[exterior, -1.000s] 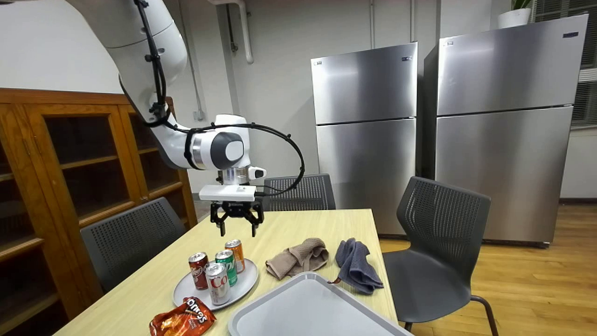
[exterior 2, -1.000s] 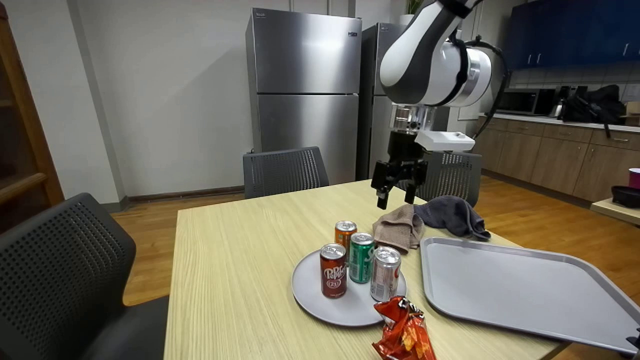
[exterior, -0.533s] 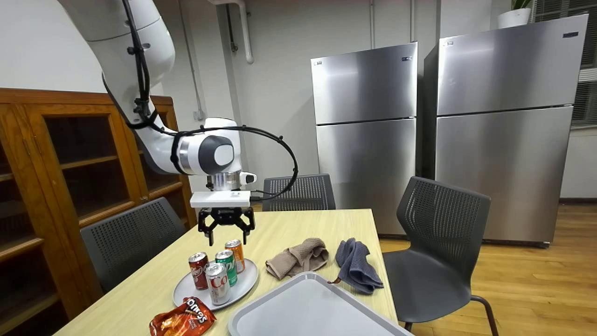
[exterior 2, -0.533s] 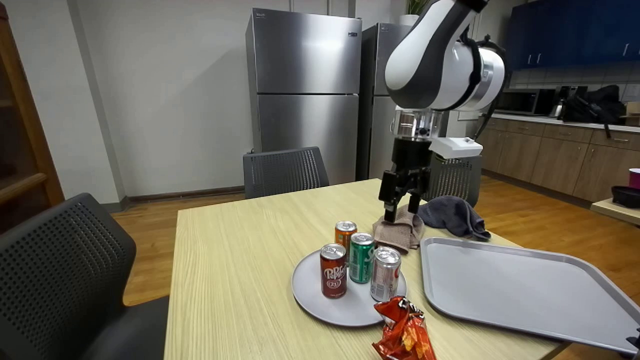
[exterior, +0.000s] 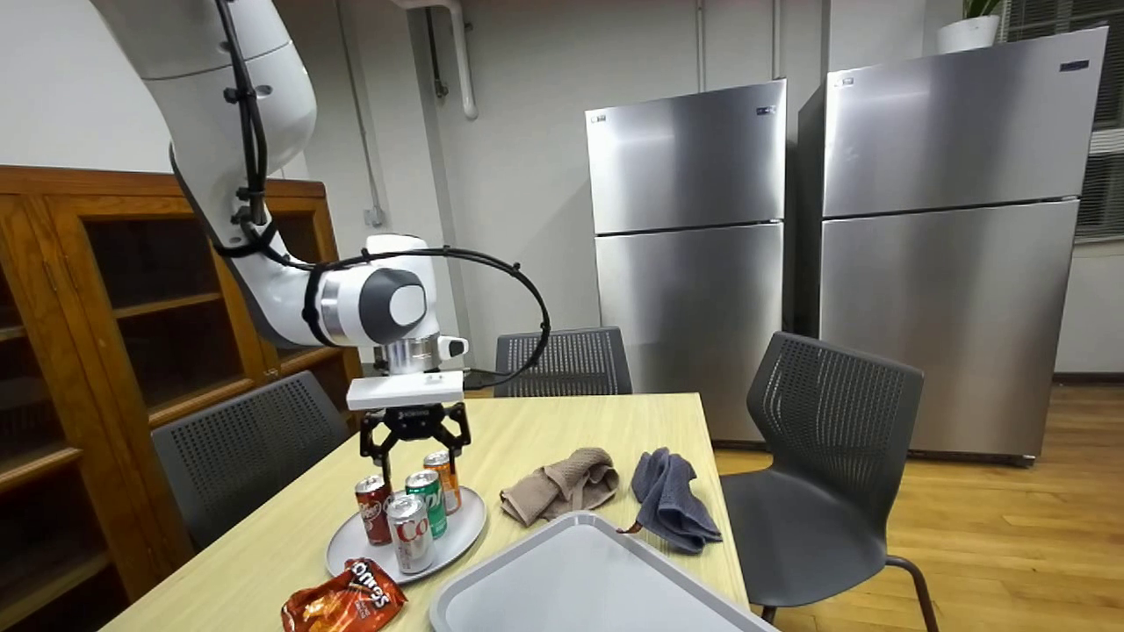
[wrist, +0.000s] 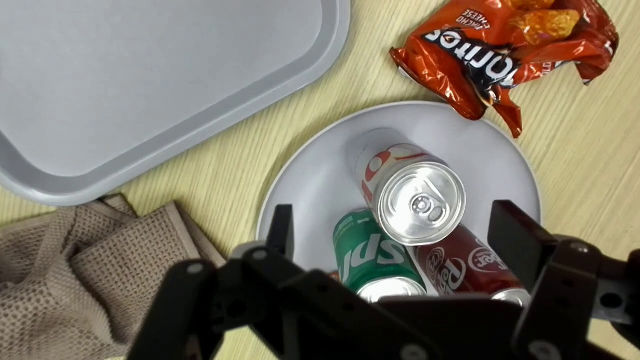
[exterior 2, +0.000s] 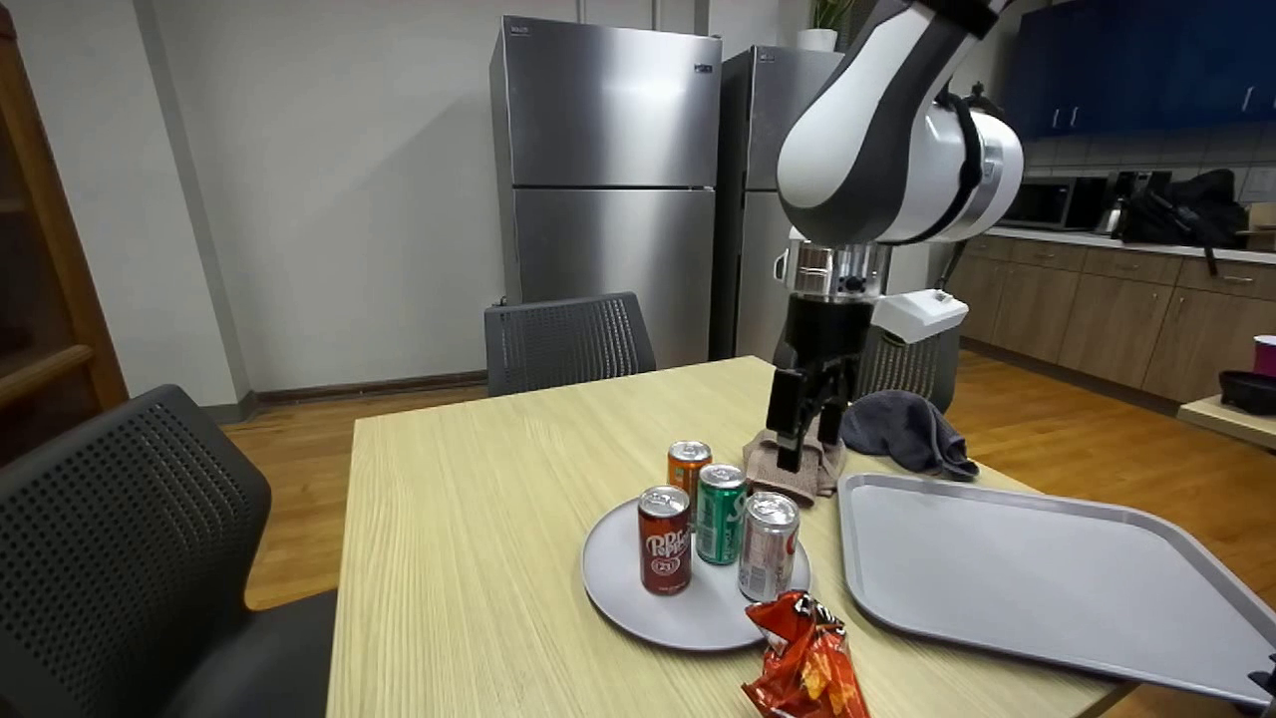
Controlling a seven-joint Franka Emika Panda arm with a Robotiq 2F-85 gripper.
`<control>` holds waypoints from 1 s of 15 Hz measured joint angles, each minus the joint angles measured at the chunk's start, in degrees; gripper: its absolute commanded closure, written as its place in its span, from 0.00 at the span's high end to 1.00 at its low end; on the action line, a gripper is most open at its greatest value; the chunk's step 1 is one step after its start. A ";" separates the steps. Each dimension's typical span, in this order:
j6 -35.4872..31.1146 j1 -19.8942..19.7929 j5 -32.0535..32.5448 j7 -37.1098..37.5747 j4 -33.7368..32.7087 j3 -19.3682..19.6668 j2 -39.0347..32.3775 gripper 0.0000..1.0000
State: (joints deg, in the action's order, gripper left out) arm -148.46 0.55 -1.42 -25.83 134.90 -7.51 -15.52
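In an exterior view, the gripper (exterior: 420, 469) hangs near the plate (exterior: 464, 525), jaws spread. In an exterior view, four cans (exterior 2: 721, 529) stand on the plate. In the wrist view, a tray (wrist: 165, 80) lies beside the plate.

Your red can (exterior 2: 665, 548) reads "Dr Pepper 23", green can (wrist: 372, 252) "Spr", silver can (exterior: 413, 540) "Co", bag (wrist: 495, 55) "Doritos Nacho Cheese"

The light wood-grained table (exterior 2: 478, 538) bears a round plate (exterior 2: 626, 588), a grey tray (exterior 2: 1027, 568), a brown cloth (exterior: 566, 485), a dark blue cloth (exterior: 672, 502) and a Doritos bag (wrist: 500, 55)
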 measured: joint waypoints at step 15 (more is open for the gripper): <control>-5.85 2.69 6.72 3.55 1.40 0.01 -3.39 1.00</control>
State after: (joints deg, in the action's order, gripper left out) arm -154.31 3.23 5.30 -22.28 136.31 -7.50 -18.91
